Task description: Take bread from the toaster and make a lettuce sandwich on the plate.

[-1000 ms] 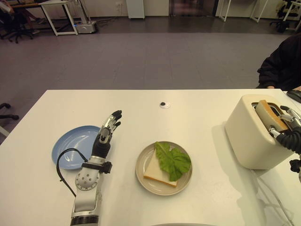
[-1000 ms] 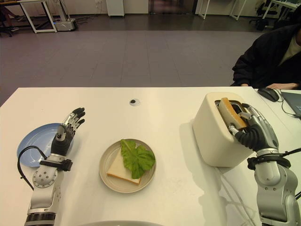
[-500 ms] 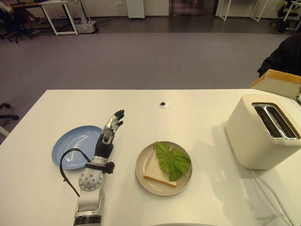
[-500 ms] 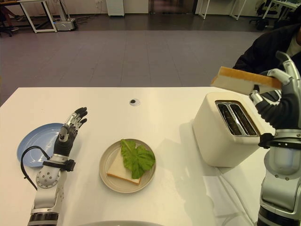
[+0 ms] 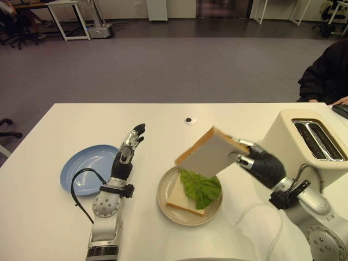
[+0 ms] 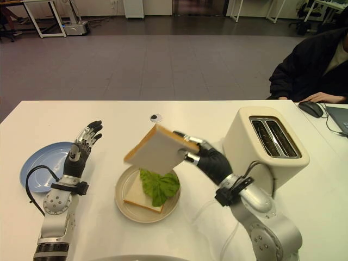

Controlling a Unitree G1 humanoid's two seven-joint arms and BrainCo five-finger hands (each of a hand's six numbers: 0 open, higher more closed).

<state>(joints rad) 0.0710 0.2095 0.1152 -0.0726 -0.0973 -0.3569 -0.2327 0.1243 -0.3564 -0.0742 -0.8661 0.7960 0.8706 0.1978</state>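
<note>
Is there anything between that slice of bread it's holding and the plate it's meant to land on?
Nothing visible. The right hand holds the bread slice tilted over the plate, and under it lie only the lettuce and the bottom slice it should cover.

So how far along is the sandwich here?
Done: one bread slice lies on the plate with lettuce on top, and the toaster slots are empty. In hand: the right hand holds the second slice tilted above the plate. Left: laying it on the lettuce.

The toaster (image 6: pixel 242 138) looks matt plastic, the blue plate (image 6: pixel 43 157) glossy, the table (image 6: pixel 119 117) smooth.
</note>
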